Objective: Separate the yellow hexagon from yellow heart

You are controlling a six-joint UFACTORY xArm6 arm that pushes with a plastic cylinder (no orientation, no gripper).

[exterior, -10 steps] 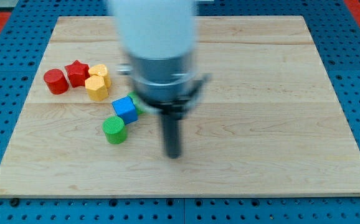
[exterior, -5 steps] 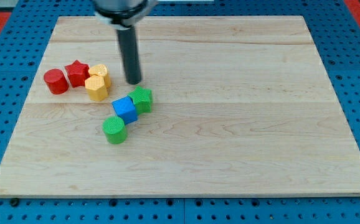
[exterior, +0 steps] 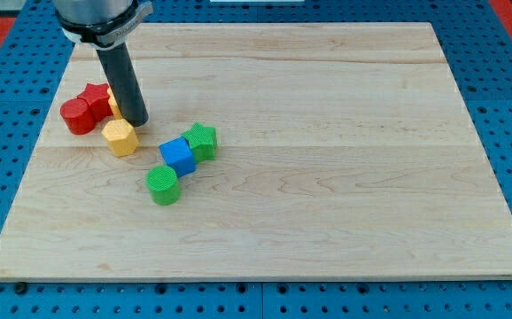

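The yellow hexagon (exterior: 120, 137) lies on the wooden board (exterior: 327, 133) at the view's left. My tip (exterior: 136, 120) stands just above and to the right of it, touching or nearly touching. The yellow heart (exterior: 112, 103) is mostly hidden behind the rod; only a sliver shows at the rod's left, against the red star (exterior: 94, 97). The tip stands between the hexagon and the heart.
A red cylinder (exterior: 75, 116) touches the red star on its left. A blue cube (exterior: 178, 156), a green star (exterior: 201, 140) and a green cylinder (exterior: 162, 185) cluster below and right of the tip.
My tip has moved left from beside the yellow pair to between them. The hexagon has slid down and left; the heart, red star and red cylinder have shifted left.
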